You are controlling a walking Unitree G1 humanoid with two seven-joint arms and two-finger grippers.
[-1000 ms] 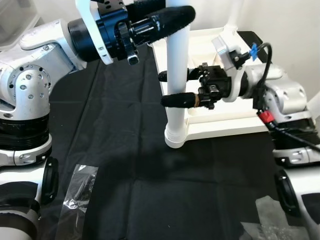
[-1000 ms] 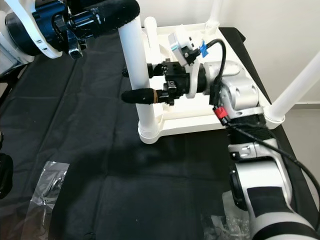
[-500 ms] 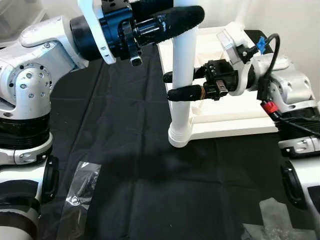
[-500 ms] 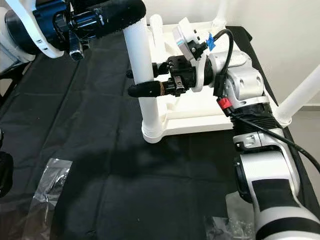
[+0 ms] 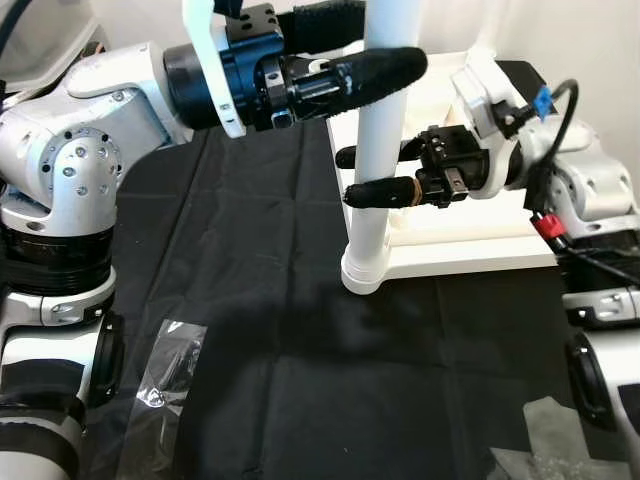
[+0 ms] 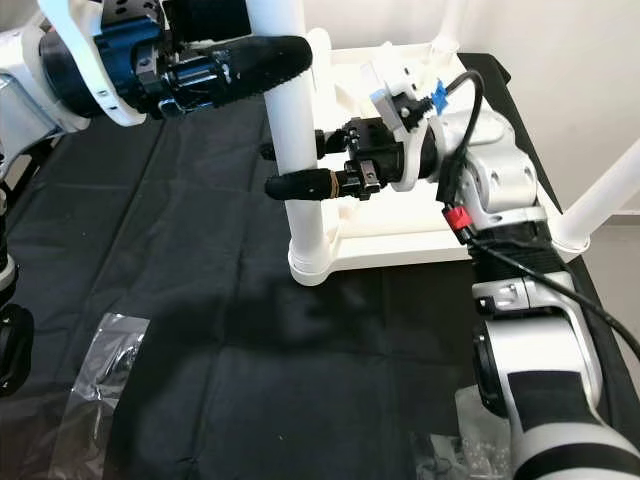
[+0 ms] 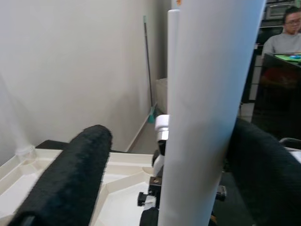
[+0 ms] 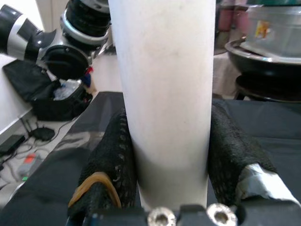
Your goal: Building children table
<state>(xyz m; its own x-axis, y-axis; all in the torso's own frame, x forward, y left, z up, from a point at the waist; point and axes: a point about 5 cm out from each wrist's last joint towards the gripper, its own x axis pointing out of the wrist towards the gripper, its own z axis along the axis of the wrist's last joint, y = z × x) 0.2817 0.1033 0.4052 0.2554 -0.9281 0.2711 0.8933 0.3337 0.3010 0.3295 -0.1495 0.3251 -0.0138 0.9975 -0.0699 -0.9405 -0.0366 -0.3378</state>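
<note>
The white children's table (image 5: 470, 258) lies upside down on a black cloth. A white table leg (image 5: 368, 235) stands upright in its near left corner. My left gripper (image 5: 392, 38) straddles the top of that leg. In the left wrist view one finger (image 7: 263, 174) lies against the leg (image 7: 207, 108) and the other finger (image 7: 70, 179) stands apart from it, so this gripper is open. My right gripper (image 5: 348, 176) is shut on the leg's middle, both fingers (image 8: 113, 150) pressed to the leg (image 8: 162, 84).
Other white legs stand on the table, one at the near right corner (image 6: 600, 200) and one at the back (image 6: 447, 20). Clear plastic bags lie on the cloth at front left (image 5: 165, 370) and front right (image 5: 545, 440). A person (image 7: 282, 37) sits far off.
The view has shifted a little. The leg's top and my left gripper now sit further right. My right gripper keeps its hold on the leg.
</note>
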